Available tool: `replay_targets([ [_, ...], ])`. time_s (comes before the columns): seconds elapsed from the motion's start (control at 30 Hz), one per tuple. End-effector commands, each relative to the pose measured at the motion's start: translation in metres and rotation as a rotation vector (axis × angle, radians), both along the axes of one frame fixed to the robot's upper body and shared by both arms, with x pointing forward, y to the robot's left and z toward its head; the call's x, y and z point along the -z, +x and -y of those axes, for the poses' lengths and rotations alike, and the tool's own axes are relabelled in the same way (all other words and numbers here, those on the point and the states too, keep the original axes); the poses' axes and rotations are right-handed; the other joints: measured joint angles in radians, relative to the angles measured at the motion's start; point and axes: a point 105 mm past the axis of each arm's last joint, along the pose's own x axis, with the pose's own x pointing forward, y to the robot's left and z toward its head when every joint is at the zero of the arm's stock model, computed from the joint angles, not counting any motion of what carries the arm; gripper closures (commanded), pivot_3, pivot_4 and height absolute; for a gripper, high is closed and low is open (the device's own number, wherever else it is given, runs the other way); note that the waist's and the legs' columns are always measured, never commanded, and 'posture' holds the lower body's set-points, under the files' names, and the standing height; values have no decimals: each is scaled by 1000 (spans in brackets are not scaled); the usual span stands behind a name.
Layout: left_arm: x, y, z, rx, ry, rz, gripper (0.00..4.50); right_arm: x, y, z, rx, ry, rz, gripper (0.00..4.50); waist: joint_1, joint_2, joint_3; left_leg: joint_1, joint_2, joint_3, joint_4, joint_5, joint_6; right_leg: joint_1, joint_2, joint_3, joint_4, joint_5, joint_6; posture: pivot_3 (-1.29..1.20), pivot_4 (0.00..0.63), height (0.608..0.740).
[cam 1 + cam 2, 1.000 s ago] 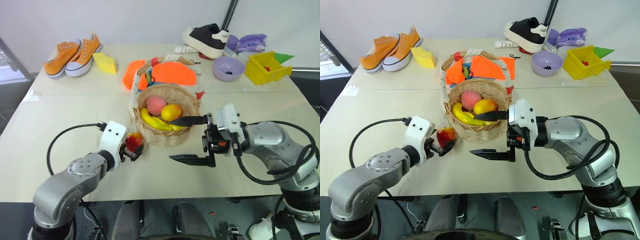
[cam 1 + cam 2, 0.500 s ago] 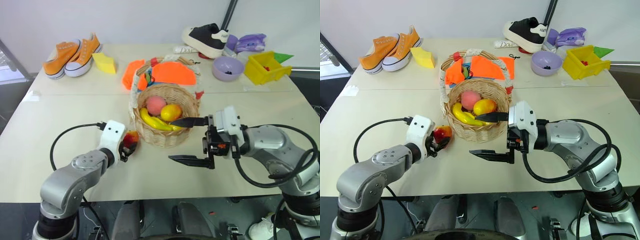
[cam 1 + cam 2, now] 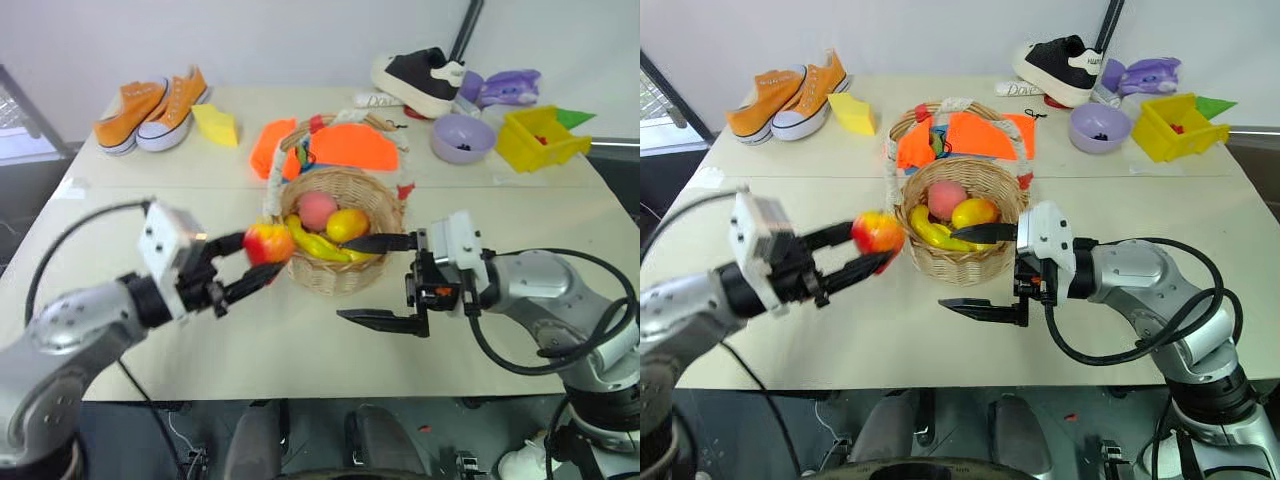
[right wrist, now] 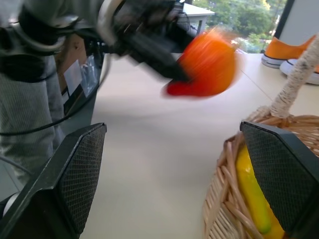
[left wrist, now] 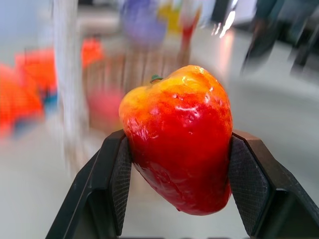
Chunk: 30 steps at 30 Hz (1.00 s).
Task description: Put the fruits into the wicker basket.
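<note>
- The table [image 3: 330,350] carried the wicker basket [image 3: 345,268] near its centre, already holding a banana [image 3: 318,245], peach [image 3: 318,210] and mango [image 3: 346,224].
- The right gripper [image 3: 378,280], at the basket's 4 o'clock, had its fingers spread wide and empty.
- The left gripper [image 3: 262,262] clamped the apple [image 3: 266,242] in the air at the basket's 9 o'clock.
- The step in hand looked like carrying; the next move called for bringing the apple above the rim, then letting go.
</note>
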Motion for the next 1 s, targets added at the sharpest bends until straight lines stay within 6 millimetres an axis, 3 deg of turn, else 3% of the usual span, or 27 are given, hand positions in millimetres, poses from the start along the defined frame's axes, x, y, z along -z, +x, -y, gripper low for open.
replay_targets([
  [0.03, 11, 35, 20, -97, 96, -14, 2141, -4, 1, 3, 32, 8, 36, 0, -1, 0, 0, 0, -1, 0, 0, 0, 0, 1, 0, 0, 0, 0, 0, 0, 150, 733],
  [0.13, 9, 47, 44, -52, 72, -28, 2141, -5, 4, 11, 82, -2, 45, 0, -4, 0, 0, 0, -1, 0, 0, 0, 1, 0, 2, 0, 0, 2, 4, 0, 150, 733],
  [0.23, 17, 58, 51, -61, 123, -37, 2141, -4, 6, 18, 128, -18, 50, 0, -9, 0, 0, -4, 1, -1, 0, 0, 1, -5, 4, 0, 1, 4, 9, 0, 150, 733],
  [0.4, 15, 60, 51, -28, 113, -26, 22, 1, 17, 36, 255, -40, 18, 0, -10, 0, 0, -4, 1, -1, 0, 1, 0, -7, 6, 0, 4, 3, 9, 0, 150, 733],
  [0.53, 9, 42, 44, 60, 90, 13, 22, 1, 24, 53, 345, -40, -5, 0, -8, 0, 0, -5, 1, -1, 1, 1, 0, -6, 4, 0, 4, 3, 10, 0, 150, 733],
  [0.77, 9, 13, 6, 110, 19, -10, 22, -1, 59, 83, 562, 24, 4, 0, -11, 0, 0, -3, 1, -1, 1, 2, -1, -5, 4, 0, 6, 3, 9, 0, 150, 733],
  [1.0, 29, 2, -31, 10, 35, 6, 22, 4, 106, 70, 701, 135, 2, 0, -14, 1, 1, -2, 1, -1, 1, 2, -1, -4, 4, 0, 6, 3, 9, 0, 150, 733],
])
